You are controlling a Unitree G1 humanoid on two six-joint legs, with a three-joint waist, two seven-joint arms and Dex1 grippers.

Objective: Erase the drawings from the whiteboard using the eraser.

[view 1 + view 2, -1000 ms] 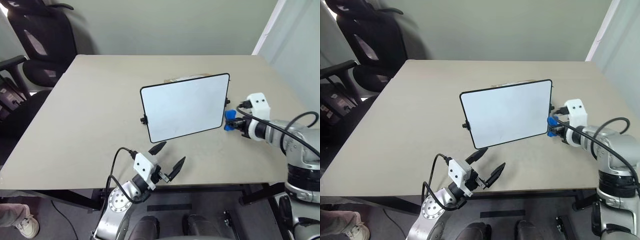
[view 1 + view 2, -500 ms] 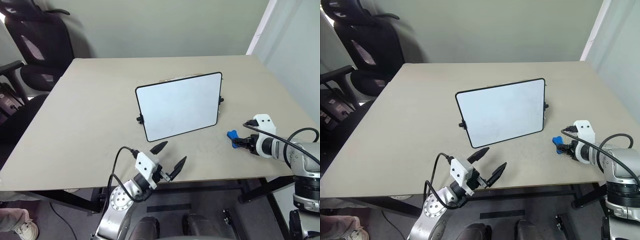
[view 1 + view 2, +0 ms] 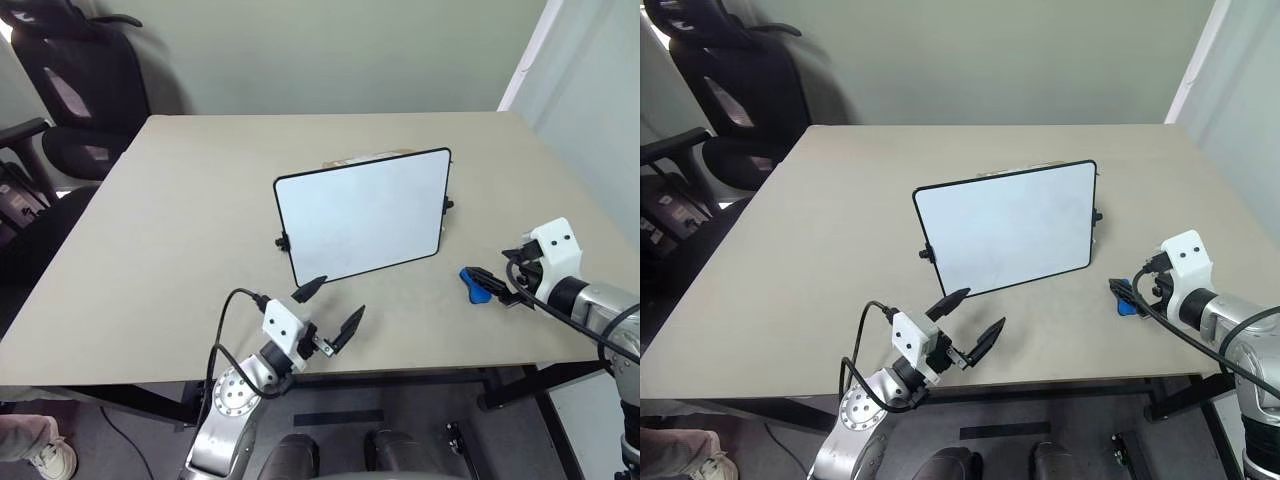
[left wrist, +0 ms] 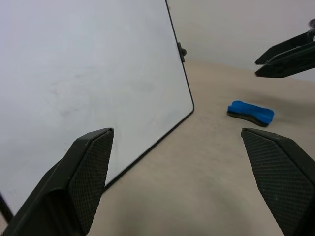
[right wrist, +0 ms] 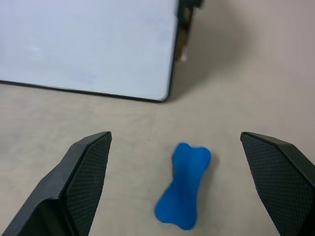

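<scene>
The whiteboard (image 3: 362, 215) stands tilted near the middle of the table, and its face looks plain white; I can make out no drawings on it. The blue eraser (image 3: 476, 285) lies flat on the table to the right of the board's lower corner. My right gripper (image 3: 487, 283) is open well above and to the right of the eraser, which lies loose ahead of the fingers (image 5: 183, 192). My left gripper (image 3: 332, 307) hovers open and empty in front of the board's lower left part. In the left wrist view the whiteboard (image 4: 88, 73) stands close ahead, with the eraser (image 4: 250, 112) to the right of it.
The beige table (image 3: 180, 220) ends close in front of my grippers and just right of my right arm. Black office chairs (image 3: 70, 90) stand off its far left corner. A tan flat thing (image 3: 372, 157) peeks over the board's top edge.
My right gripper carried the eraser away from the board's right edge, opened and drew back, leaving the eraser lying on the table. The left gripper stayed put.
</scene>
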